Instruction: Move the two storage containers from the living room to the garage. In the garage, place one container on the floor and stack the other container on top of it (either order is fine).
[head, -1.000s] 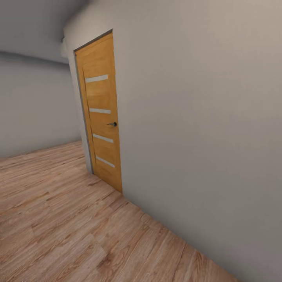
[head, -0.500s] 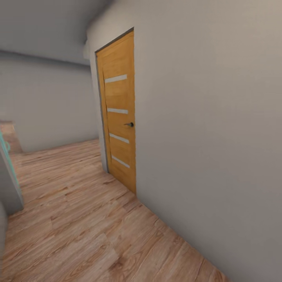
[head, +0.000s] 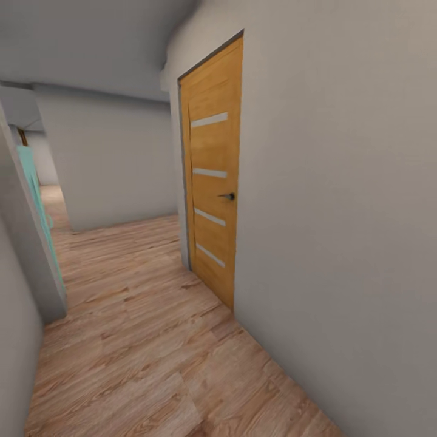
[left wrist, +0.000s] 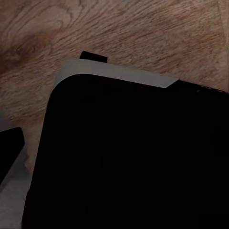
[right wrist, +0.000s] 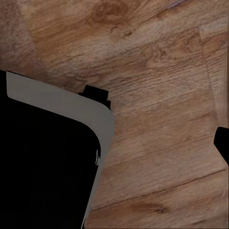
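The two storage containers are out of view, and so is the garage. I am in a corridor with a light wood-plank floor [head: 133, 340]. In the left wrist view a black body panel with a grey rim [left wrist: 124, 157] of my own base sits over the planks. The right wrist view has the same kind of black, grey-rimmed panel [right wrist: 43, 157] above the wood floor [right wrist: 157, 95].
A plain grey wall [head: 340, 212] runs close along my right, holding a shut orange wooden door [head: 212, 182] with pale strips and a dark handle [head: 227, 196]. A grey wall corner [head: 24, 243] with a teal edge [head: 33, 194] stands at left. The corridor runs on ahead and opens to the back left.
The whole head view has shifted: the door and right wall now sit further right, and the left wall corner with the teal edge has come into view. The camera has turned or moved.
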`<state>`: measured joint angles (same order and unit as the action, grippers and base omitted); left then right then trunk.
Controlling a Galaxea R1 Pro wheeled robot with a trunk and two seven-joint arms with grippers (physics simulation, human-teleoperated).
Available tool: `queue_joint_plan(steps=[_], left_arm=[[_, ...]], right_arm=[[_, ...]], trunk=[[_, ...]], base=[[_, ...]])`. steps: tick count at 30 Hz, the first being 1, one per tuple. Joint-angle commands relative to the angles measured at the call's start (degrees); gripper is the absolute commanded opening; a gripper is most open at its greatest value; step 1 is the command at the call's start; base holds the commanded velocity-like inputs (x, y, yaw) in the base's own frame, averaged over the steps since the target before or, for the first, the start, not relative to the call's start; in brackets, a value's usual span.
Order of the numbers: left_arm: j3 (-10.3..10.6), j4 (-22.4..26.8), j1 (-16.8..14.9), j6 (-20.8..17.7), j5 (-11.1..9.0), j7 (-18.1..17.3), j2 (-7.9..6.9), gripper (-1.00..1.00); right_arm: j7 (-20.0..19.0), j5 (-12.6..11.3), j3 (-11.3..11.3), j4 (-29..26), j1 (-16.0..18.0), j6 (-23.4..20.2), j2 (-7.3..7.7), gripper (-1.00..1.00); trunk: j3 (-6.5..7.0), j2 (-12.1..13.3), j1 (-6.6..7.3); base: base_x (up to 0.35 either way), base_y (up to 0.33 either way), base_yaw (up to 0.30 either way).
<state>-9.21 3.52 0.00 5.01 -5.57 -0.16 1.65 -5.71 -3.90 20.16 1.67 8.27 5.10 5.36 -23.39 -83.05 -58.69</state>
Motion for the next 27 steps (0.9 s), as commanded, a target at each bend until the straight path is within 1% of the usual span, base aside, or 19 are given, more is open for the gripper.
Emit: queue_joint_plan(steps=[1,27], left_arm=[[-0.02,0.03,0.0,0.11,-0.58,-0.02,0.02,1.0],[-0.02,-0.01,0.0,0.09,-0.67,-0.02,0.02,1.0]], right_arm=[[-0.26,-0.41,0.32,0.18,0.08,0.35,0.0,1.0],[-0.26,-0.55,0.27,0.18,0.08,0.56,-0.01,1.0]], trunk=[[-0.05,-0.03,-0.03],[-0.05,-0.03,-0.03]], base=[[0.317,0.0,0.269],[0.317,0.0,0.269]])
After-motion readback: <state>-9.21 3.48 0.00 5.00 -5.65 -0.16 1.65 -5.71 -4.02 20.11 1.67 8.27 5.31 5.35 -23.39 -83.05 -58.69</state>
